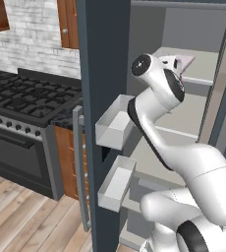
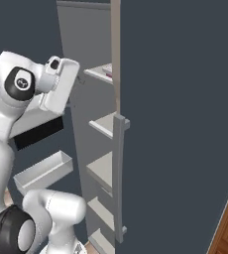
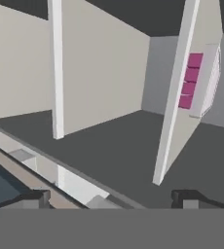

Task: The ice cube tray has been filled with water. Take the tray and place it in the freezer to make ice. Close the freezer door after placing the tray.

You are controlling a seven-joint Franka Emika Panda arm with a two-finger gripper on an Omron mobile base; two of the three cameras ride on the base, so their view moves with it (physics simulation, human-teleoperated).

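On freezer (image 1: 193, 118) shelf: ice cube tray (image 3: 201, 82); no writing legible.

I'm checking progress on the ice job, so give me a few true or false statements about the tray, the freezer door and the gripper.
1. The tray lies on a freezer shelf. True.
2. The freezer door is shut. False: it stands open, its bins showing.
3. The gripper grips the tray. False: its jaws are open and empty, with the tray ahead of them.
4. A stove stands left of the freezer. True.
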